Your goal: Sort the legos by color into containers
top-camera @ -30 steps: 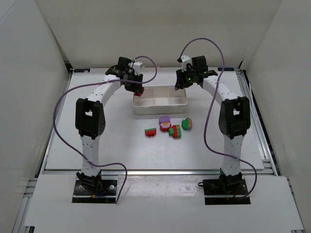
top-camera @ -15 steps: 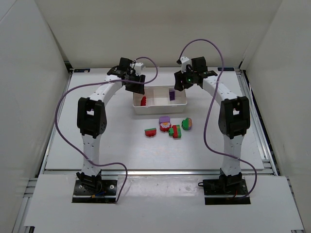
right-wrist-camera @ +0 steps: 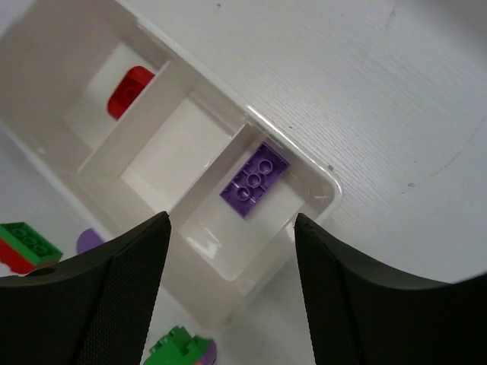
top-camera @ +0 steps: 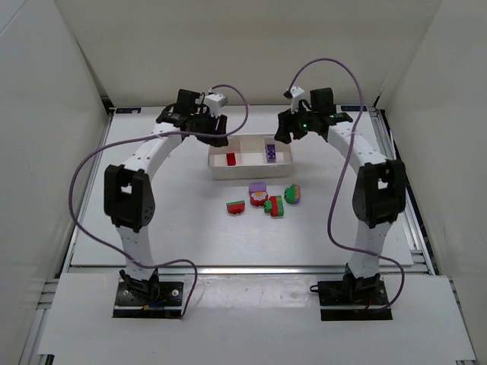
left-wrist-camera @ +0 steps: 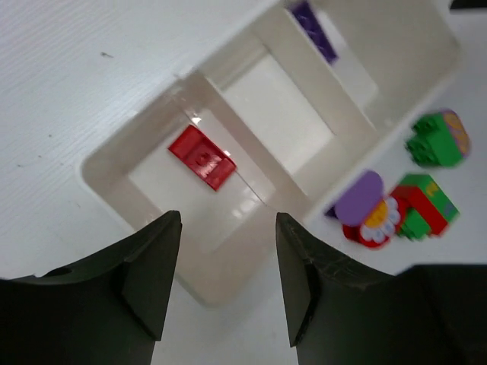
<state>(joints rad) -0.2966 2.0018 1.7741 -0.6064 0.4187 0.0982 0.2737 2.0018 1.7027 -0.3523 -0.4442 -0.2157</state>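
The white three-compartment tray (top-camera: pixel 251 169) stands mid-table. A red brick (top-camera: pixel 230 158) lies in its left compartment, seen in the left wrist view (left-wrist-camera: pixel 202 157) too. A purple brick (top-camera: pixel 269 150) lies in the right compartment, also in the right wrist view (right-wrist-camera: pixel 255 180). The middle compartment is empty. My left gripper (top-camera: pixel 216 135) hangs open and empty above the tray's left end. My right gripper (top-camera: pixel 282 132) hangs open and empty above its right end. Several bricks lie in front of the tray: a red-green one (top-camera: pixel 236 206), a purple-red one (top-camera: pixel 258 193), a red-green stack (top-camera: pixel 275 205) and a green-purple one (top-camera: pixel 293 195).
White walls close in the table on the left, back and right. The loose bricks also show in the left wrist view, where the purple-red one (left-wrist-camera: pixel 369 213) lies close to the tray's front wall (left-wrist-camera: pixel 319 179).
Both grippers have opened and dropped their bricks: red into the left compartment, purple into the right. Both arms have since risen and drawn back from the tray.
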